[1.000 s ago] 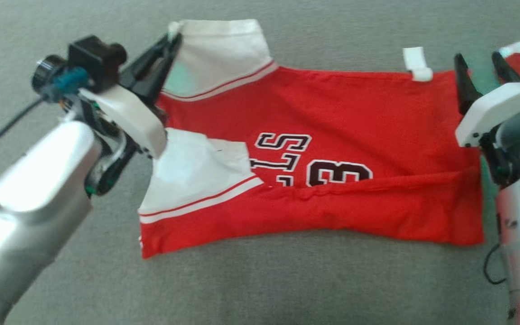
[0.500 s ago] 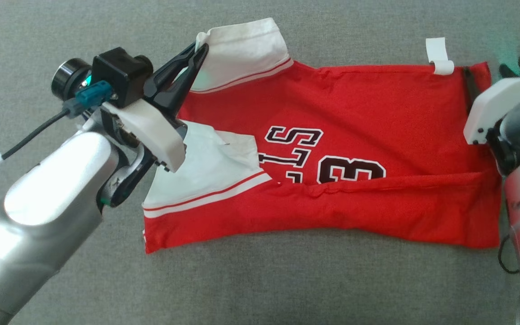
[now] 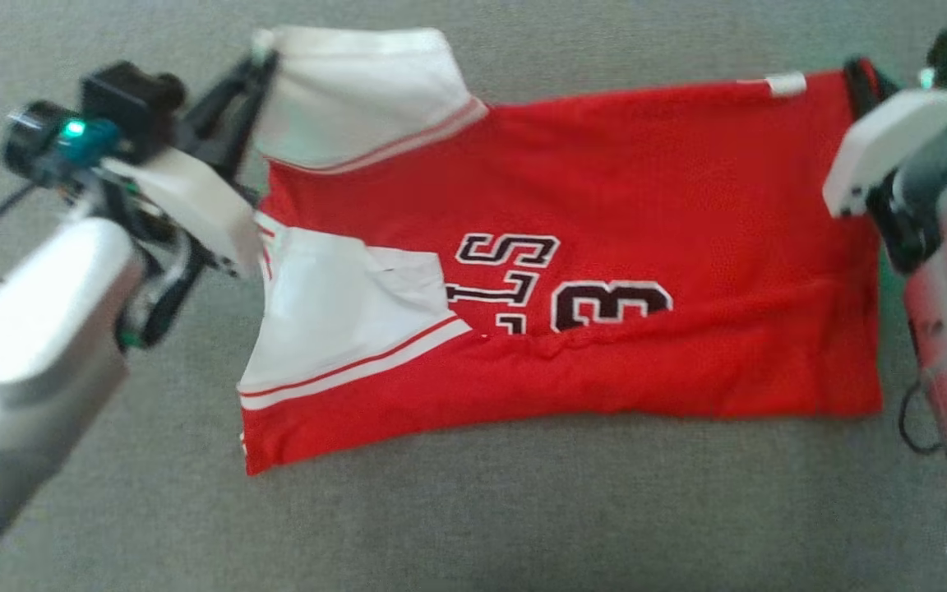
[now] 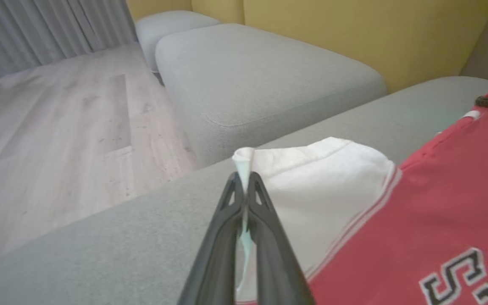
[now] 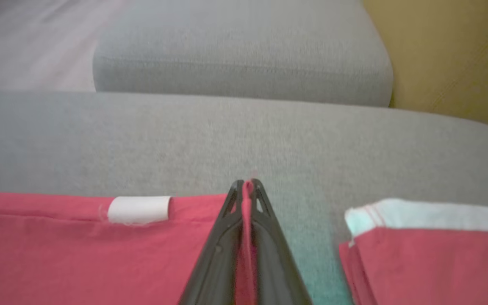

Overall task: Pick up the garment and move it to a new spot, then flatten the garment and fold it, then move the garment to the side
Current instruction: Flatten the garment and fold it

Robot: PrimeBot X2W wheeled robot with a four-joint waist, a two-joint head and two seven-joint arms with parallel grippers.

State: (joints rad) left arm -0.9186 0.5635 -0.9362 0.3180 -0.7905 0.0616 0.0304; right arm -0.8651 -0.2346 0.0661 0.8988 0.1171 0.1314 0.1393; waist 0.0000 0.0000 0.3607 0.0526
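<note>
Presently, head view: the red-and-white fabric jersey [image 3: 605, 205] lies spread on the grey upholstered cushion [image 3: 473, 510]. Left wrist view: left jaws are clamped shut on its white sleeve [image 4: 320, 186] corner. Right wrist view: right jaws pinch its red edge beside a white tag [image 5: 139, 209].

The red jersey [image 3: 646, 189] carries black print outlined in white. A letter S [image 3: 507, 249] reads clearly near its middle. At 7 o'clock from it are cut-off letters, too hidden to read. At 4 o'clock from the S stands a digit 3 [image 3: 634, 306], its lower half under a fold. The white tag [image 3: 786, 83] at the jersey's 1 o'clock edge shows no readable print.
</note>
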